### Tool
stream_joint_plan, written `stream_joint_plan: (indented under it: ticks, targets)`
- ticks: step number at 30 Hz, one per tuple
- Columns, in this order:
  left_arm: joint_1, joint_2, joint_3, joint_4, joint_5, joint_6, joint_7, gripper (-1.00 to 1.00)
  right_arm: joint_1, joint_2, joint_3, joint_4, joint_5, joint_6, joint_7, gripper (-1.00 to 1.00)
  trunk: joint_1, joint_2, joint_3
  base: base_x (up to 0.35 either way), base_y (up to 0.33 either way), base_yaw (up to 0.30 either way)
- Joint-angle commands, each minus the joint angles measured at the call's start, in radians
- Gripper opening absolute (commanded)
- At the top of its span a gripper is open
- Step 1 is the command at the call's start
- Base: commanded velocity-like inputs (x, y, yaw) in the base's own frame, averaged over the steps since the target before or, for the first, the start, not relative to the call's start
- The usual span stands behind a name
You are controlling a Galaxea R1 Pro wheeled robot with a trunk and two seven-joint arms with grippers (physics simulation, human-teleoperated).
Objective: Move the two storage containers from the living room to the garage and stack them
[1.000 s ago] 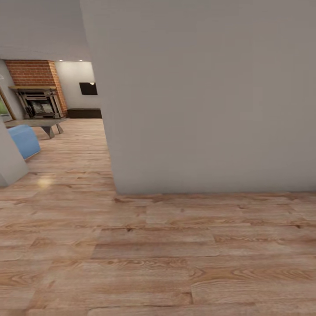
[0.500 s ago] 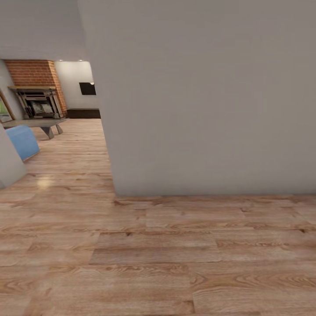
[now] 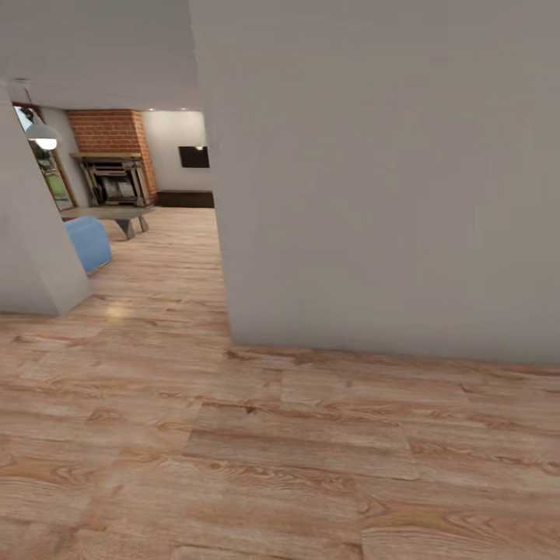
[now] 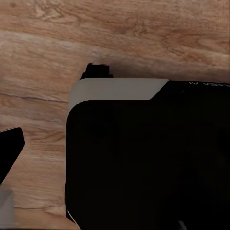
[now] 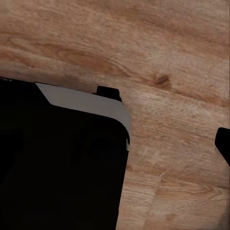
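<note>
The two orange-red storage containers are out of view. Through an opening at the head view's left I see the living room: red brick column (image 3: 109, 132), black TV (image 3: 194, 157), long dark low cabinet (image 3: 185, 199) and part of the blue sofa (image 3: 87, 243). One dark fingertip (image 4: 10, 148) of my left gripper sits at the edge of the left wrist view, above the plank floor. One dark fingertip (image 5: 223, 143) of my right gripper sits at the edge of the right wrist view. Nothing lies between the fingers of either gripper.
A large grey wall (image 3: 373, 194) stands close ahead, its corner (image 3: 227, 311) by the opening. Another grey wall (image 3: 35, 257) bounds the opening's left side, with a pendant lamp (image 3: 44, 140) above. Light wood-plank floor (image 3: 233, 435) runs into the room. My black base (image 4: 143, 163) shows below both wrists.
The head camera has turned left, so the whole picture slid right. More of the living room, the left wall and the pendant lamp have come into sight.
</note>
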Motion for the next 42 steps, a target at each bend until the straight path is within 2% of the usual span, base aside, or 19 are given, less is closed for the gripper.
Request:
stream_joint_plan:
  ticks: [1, 13, 34, 42]
  targets:
    - [-0.001, 0.000, 0.000, 0.000, 0.007, 0.004, 0.003, 1.00, -0.001, 0.000, 0.009, 0.001, -0.009, -0.004, -0.002, 1.00, 0.000, -0.001, -0.001, 0.000, 0.000, 0.279]
    - [-0.001, -0.001, 0.000, 0.000, 0.007, 0.004, 0.003, 1.00, -0.001, 0.001, 0.009, 0.001, -0.010, -0.004, -0.003, 1.00, 0.000, -0.001, -0.001, 0.000, 0.000, 0.255]
    - [-0.001, 0.000, 0.000, 0.000, 0.007, 0.004, 0.003, 1.00, -0.001, 0.000, 0.010, 0.001, -0.010, -0.003, -0.003, 1.00, 0.000, -0.001, -0.001, 0.002, 0.000, 0.008]
    - [-0.001, 0.002, 0.001, 0.000, 0.007, -0.004, 0.003, 1.00, -0.001, 0.000, 0.010, 0.001, -0.010, -0.002, -0.003, 1.00, 0.000, -0.001, -0.001, 0.239, 0.000, 0.001]
